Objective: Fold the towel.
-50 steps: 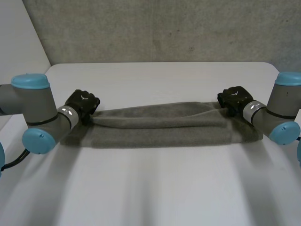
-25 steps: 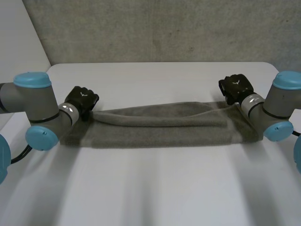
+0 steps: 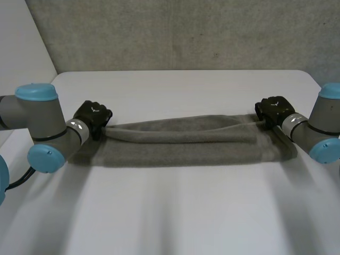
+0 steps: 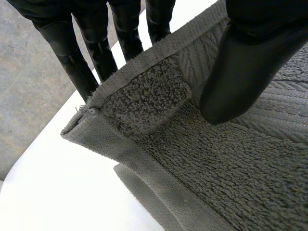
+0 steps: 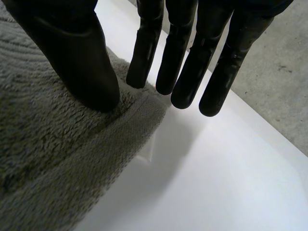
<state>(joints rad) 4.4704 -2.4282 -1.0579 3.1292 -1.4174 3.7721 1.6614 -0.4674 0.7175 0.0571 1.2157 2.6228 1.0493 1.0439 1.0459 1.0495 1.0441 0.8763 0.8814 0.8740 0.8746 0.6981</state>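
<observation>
Past the bare near stretch of the white counter (image 3: 175, 212), a long grey terry-cloth towel (image 3: 180, 151) lies crosswise, its far layer doubled over the near one and drawn out between the two arms. At its left end the black left hand (image 3: 93, 117) pinches a raised corner, thumb (image 4: 240, 67) on top and straight fingers (image 4: 98, 48) behind the hem. At the right end the black right hand (image 3: 273, 110) is open at the towel's edge, thumb over the cloth and fingers out past it over the bare counter. Beyond is a grey concrete wall (image 3: 186, 32).
</observation>
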